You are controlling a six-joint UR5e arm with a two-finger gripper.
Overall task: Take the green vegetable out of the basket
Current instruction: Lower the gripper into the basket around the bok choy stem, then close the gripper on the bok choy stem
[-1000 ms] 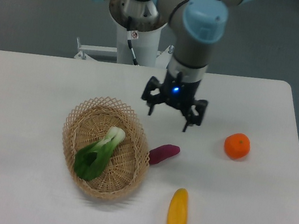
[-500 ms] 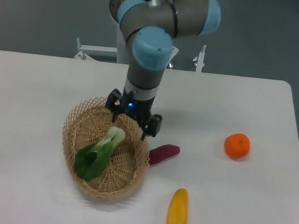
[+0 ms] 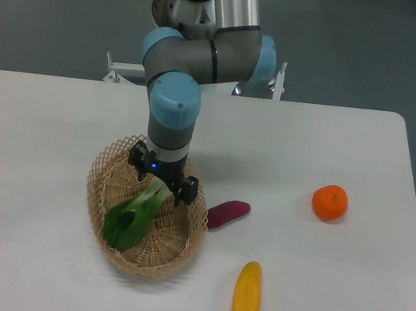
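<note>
A: So, where? Lying in basket (image 3: 179, 234); gripper (image 3: 162, 181) spread wide over bok choy's (image 3: 135, 211) pale stalk end.

B: Light; leaves floppy, tearable; best pinched at firm stalk.

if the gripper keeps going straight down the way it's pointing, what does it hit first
Most likely the pale stalk end of the bok choy, which sits right below the open gripper inside the basket. Height above it is hard to judge from this one view.
</note>
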